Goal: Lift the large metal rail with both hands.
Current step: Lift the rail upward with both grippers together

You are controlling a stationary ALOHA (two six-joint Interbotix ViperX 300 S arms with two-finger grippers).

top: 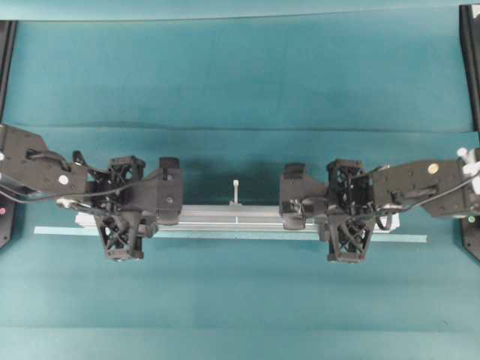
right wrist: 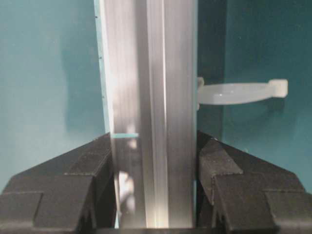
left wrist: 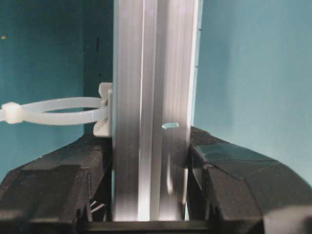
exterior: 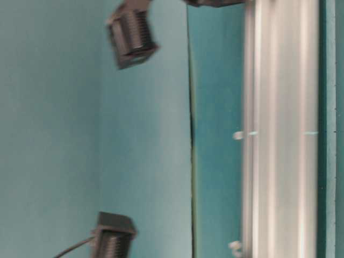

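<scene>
both claws, left claw [left wrist: 151, 195] and right claw [right wrist: 156, 195], clamped on the aluminium rail [top: 232, 217]; lift unevenly and you'll tilt it out.

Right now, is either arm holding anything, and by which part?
Both hold the large metal rail: left gripper near its left end, right gripper near its right end, jaws across its width.

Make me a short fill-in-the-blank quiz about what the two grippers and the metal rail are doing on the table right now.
1. The left gripper and the right gripper are both closed on the large metal ____.
2. Seen from overhead, one white zip tie sticks out of the rail ____ the two grippers.
3. The cloth under everything is ____ in colour.

Missing words: rail; between; teal
</scene>
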